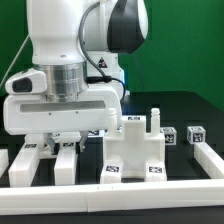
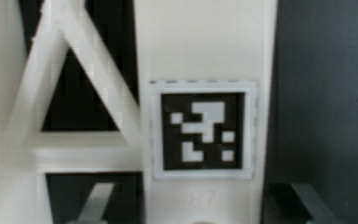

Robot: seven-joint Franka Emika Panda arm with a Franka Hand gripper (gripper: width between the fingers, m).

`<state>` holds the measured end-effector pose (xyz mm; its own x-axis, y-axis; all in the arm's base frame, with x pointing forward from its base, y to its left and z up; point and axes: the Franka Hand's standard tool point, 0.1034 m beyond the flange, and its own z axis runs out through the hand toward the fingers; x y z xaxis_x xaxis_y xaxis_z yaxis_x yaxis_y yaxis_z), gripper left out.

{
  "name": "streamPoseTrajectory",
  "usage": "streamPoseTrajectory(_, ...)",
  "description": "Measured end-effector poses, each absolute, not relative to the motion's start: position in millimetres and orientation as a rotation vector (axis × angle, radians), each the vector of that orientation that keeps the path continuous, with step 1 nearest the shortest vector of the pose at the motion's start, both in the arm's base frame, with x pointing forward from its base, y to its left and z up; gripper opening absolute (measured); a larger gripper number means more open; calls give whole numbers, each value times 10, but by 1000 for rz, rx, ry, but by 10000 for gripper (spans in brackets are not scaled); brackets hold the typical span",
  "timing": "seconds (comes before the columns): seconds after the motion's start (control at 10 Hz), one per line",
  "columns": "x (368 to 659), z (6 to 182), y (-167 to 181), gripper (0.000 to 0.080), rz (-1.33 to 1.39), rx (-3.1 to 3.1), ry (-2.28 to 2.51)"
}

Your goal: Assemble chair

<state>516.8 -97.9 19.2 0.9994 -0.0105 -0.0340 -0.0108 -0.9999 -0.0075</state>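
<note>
Gripper (image 1: 60,143) in the exterior view sits low at the exterior view's left, under the robot arm (image 1: 60,40). Its fingers point down onto the exterior view's right-hand one of two long white chair pieces (image 1: 64,165) lying side by side on the black surface (image 1: 185,110). The fingers are closed on that piece. A blocky chair panel (image 1: 135,150) with upright posts stands near the middle, just to the exterior view's right of the long pieces, with tags on its top and front. Two small cubes (image 1: 172,134) sit farther to the exterior view's right, apart from the panel, each tagged. A low white rail (image 1: 120,197) borders the surface in front and on the exterior view's right.

Wrist view: a tagged chair bar (image 2: 202,60) fills the centre, with a square black-and-white tag on it. Beside it is a white chair frame piece (image 2: 60,100) with a slanted strut and dark gaps. The gripper (image 2: 202,205) shows only blurred fingertips (image 2: 98,200) at the edge of view, one on each side of the bar. The pads press the bar between them.
</note>
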Motion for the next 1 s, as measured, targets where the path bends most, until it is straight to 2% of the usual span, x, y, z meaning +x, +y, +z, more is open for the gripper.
streamPoseTrajectory(0.3, 5163, 213, -972, 282, 66, -3131, 44)
streamPoseTrajectory(0.4, 5163, 363, -944, 283, 96, -3120, 108)
streamPoseTrajectory(0.6, 5226, 806, -896, 284, 89, -3089, 145)
streamPoseTrajectory(0.8, 5247, 1144, -725, 284, 75, -3063, 213)
streamPoseTrajectory(0.9, 5282, 1280, -593, 284, 59, -3061, 211)
streamPoseTrajectory(1.0, 5275, 1239, -619, 284, 58, -3063, 191)
